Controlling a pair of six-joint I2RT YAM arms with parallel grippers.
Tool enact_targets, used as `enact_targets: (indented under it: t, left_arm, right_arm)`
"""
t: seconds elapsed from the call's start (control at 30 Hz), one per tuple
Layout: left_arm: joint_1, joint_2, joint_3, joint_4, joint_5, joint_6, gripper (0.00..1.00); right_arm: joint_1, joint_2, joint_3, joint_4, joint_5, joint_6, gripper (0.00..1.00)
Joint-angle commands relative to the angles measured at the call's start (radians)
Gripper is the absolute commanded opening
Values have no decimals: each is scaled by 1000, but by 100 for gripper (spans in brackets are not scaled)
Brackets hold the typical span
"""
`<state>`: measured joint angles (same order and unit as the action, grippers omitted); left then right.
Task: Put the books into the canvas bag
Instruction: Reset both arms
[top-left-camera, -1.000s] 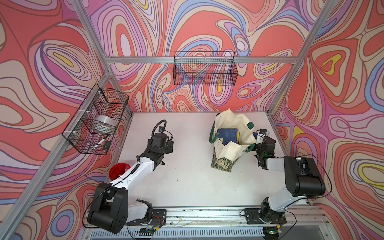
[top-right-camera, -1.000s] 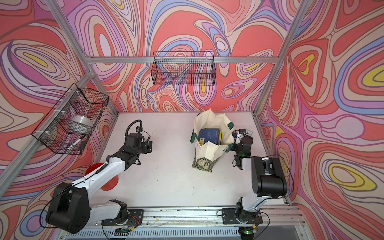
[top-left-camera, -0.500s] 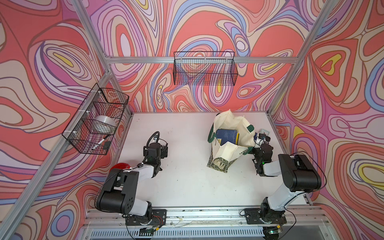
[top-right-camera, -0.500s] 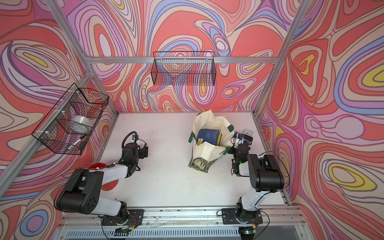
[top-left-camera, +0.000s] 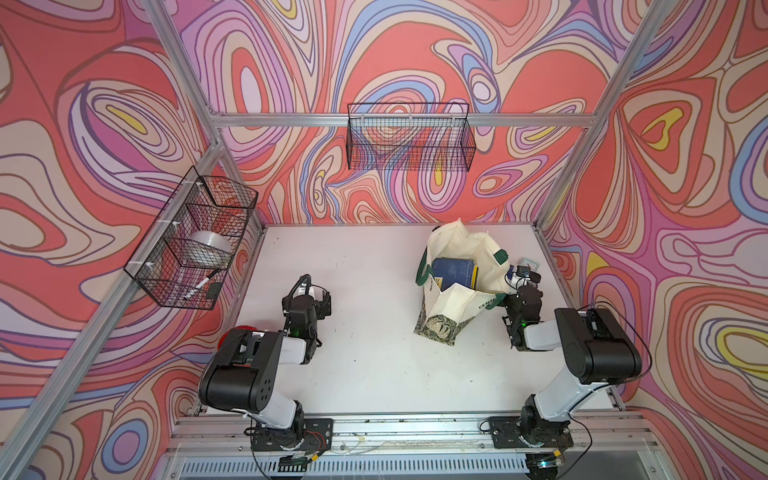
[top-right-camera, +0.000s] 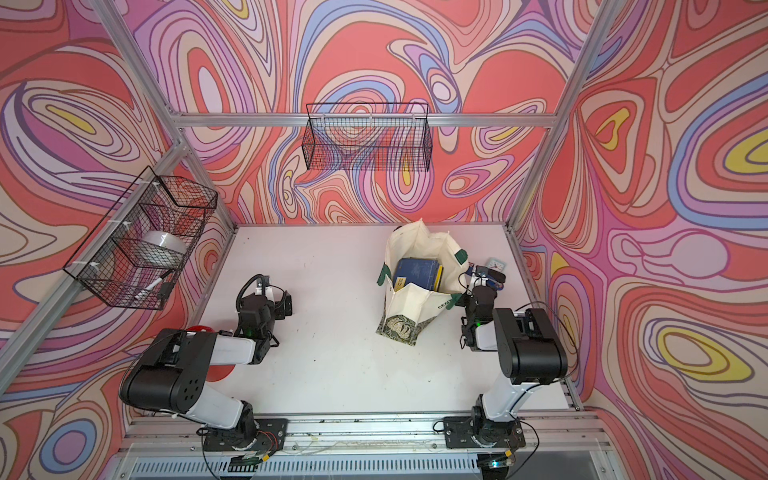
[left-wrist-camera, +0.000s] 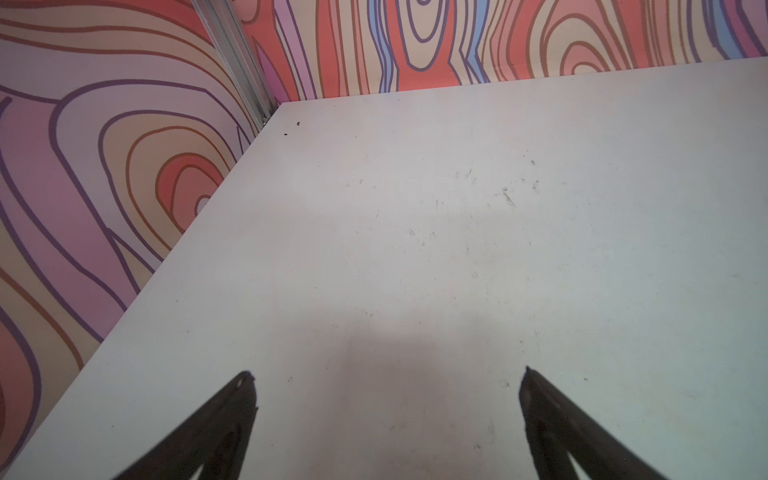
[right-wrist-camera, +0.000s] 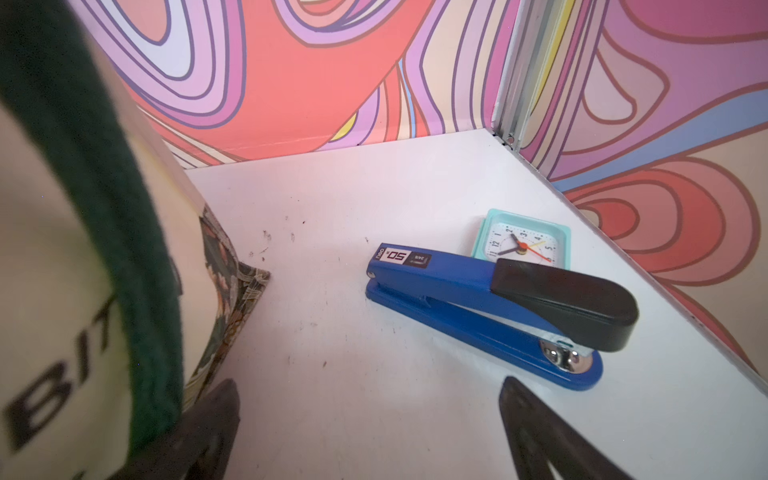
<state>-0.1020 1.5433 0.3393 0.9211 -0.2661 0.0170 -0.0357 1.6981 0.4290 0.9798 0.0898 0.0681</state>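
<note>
The canvas bag (top-left-camera: 457, 301) (top-right-camera: 411, 303) stands open at the table's right, cream with green handles and a leaf-patterned base. Inside it lie the books: a navy blue cover (top-left-camera: 453, 271) (top-right-camera: 417, 271) on top and a yellow edge (top-left-camera: 475, 276) beside it. My right gripper (top-left-camera: 520, 287) (right-wrist-camera: 370, 384) stands open and empty just right of the bag. One of its fingers (right-wrist-camera: 216, 415) is close against the bag's green strap (right-wrist-camera: 104, 199). My left gripper (top-left-camera: 307, 293) (left-wrist-camera: 386, 374) is open over bare table at the left, far from the bag.
A blue-and-black stapler (right-wrist-camera: 478, 303) (top-left-camera: 525, 274) and a small teal clock (right-wrist-camera: 523, 237) lie just beyond my right gripper near the right wall. A red cup (top-left-camera: 237, 334) sits behind my left arm. Wire baskets hang on the back wall (top-left-camera: 409, 141) and left wall (top-left-camera: 195, 241).
My left arm has drawn back toward the front rail, folding in; the right one has barely moved. The bag's near side has shifted slightly. Both grippers stay open.
</note>
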Motion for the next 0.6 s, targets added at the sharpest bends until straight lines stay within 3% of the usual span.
enact_targets:
  t: [0.0, 0.57]
  left_arm:
    - [9, -1, 18, 12, -20, -23, 100]
    - [10, 9, 12, 45, -22, -16, 100]
  right_arm:
    - [14, 9, 20, 13, -3, -7, 98]
    - [14, 8, 18, 14, -4, -7, 98]
